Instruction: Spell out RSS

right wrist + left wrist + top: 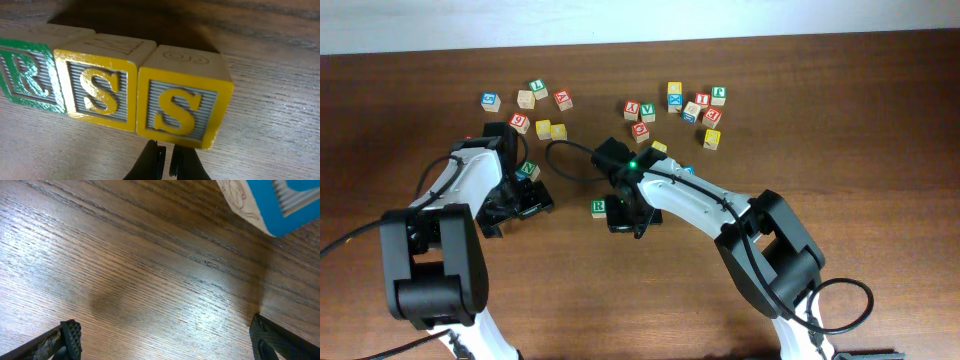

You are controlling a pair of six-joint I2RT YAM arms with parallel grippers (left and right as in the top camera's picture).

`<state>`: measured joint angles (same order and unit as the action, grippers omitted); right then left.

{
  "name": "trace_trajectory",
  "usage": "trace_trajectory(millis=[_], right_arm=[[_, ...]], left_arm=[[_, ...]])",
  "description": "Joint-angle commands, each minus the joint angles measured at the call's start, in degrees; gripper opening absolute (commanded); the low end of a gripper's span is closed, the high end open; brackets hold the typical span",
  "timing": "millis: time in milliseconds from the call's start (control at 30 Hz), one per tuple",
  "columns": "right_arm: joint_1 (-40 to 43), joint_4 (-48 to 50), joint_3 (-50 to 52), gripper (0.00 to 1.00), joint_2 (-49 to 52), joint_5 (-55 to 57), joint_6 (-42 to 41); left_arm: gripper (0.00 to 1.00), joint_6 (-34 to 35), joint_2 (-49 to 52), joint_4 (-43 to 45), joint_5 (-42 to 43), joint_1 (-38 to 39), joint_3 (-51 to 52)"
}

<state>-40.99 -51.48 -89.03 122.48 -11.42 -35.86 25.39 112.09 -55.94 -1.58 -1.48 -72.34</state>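
The far edge of your table runs along the top of the overhead view. Scattered cubes lie in two clusters just short of it. The near half of the wood, between the two arms, is bare, and there is open wood to the right of the lettered row as well.

Your left pincer is spread wide, with only bare tabletop between its fingers. A blue cube sits ahead of it to the right, apart from both fingers.

Your right pincer is pressed together and holds nothing. Its tips are just in front of the second yellow S cube; you cannot tell whether they touch it.

The green R cube, the first yellow S cube and the second stand upright on the table in one line, each touching the next, reading RSS. From overhead you see only the green cube beside the right wrist; the arm hides both yellow ones.
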Motion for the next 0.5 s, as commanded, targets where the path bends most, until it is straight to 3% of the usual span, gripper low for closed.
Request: trace_trajectory(millis=[0,467], right_arm=[[-0.31,0.59,0.39,0.04,0.7,1.2,-0.22],[-0.31,0.96,0.39,0.04,0.7,1.86,-0.2]], left_arm=[[0.99,0.92,0.72,0.11,-0.83,-0.15,-0.9],[0.99,0.92,0.72,0.11,-0.83,-0.15,-0.9]])
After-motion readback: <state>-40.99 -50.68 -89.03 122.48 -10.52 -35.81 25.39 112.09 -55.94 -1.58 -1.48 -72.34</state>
